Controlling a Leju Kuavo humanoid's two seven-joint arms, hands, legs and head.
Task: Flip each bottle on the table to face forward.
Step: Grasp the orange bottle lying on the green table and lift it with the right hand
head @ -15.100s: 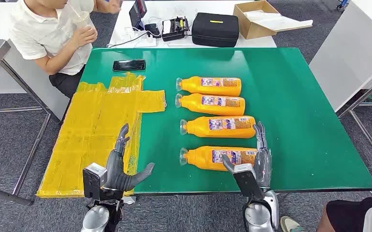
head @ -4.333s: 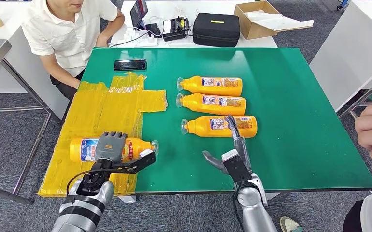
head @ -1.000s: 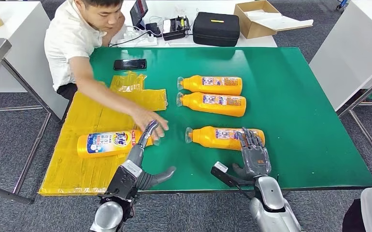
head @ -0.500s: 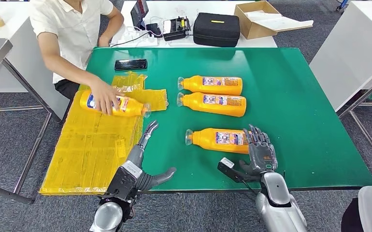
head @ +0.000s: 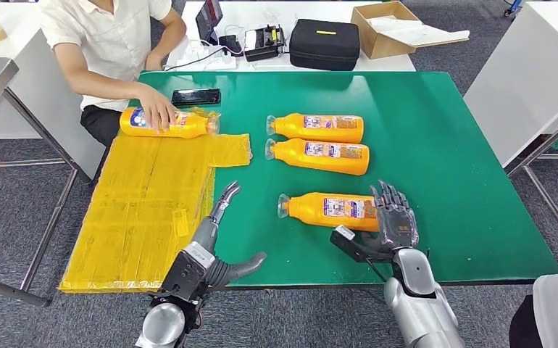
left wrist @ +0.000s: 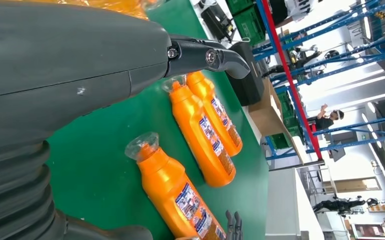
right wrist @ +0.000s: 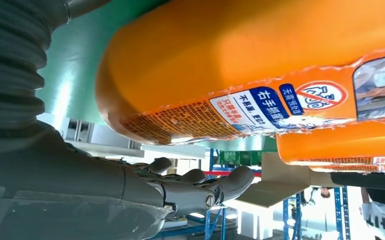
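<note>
Near bottle [head: 330, 210] lies on green table [head: 450, 145], long axis left-right, cap left, base right. Right hand [head: 394, 219] at base end, fingers spread, holding nothing – touching or just beside, cannot tell. Left hand [head: 214, 235] open, well left of cap – right hand nearer. Two more bottles [head: 318, 142] farther back.

My head camera looked forward and down from high over the green bench [head: 443, 145]. My left wrist camera sat turned sideways, close behind my left robot hand [left wrist: 70, 65], looking across the bench. My right wrist camera pressed very near the nearest bottle [right wrist: 260, 60], which both other views shared.
</note>
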